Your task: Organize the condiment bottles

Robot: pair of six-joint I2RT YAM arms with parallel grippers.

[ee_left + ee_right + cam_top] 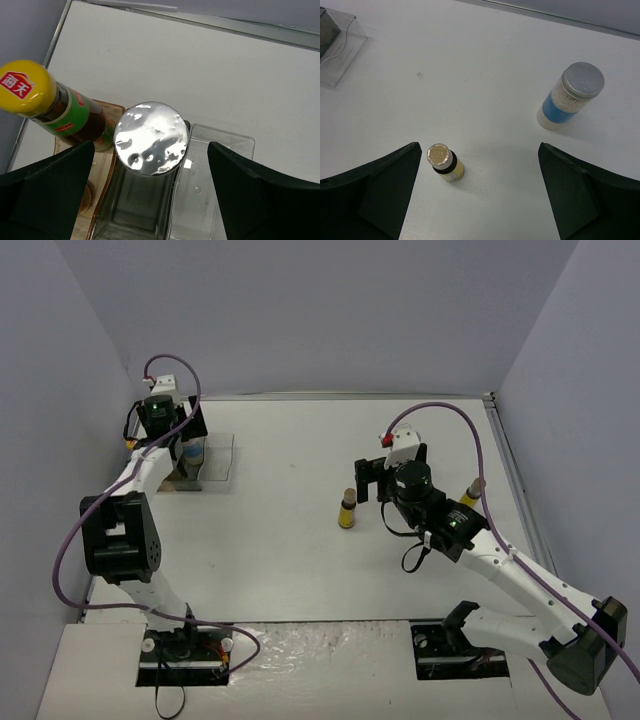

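Note:
A silver-lidded jar stands in the middle slot of the clear rack. My left gripper hangs open above it, fingers apart from the lid. A dark bottle with a yellow cap and green label leans in the slot to its left. My right gripper is open over the table. The tiny yellow-labelled bottle stands upright between its fingers, nearer the left one and untouched. A white jar with a blue band stands further off. From above, my left gripper is over the rack.
Another small yellow-and-brown bottle stands right of the right arm, near the table's right rail. The rack sits at the table's back left corner by the wall. The tiny bottle is mid-table, left of my right gripper.

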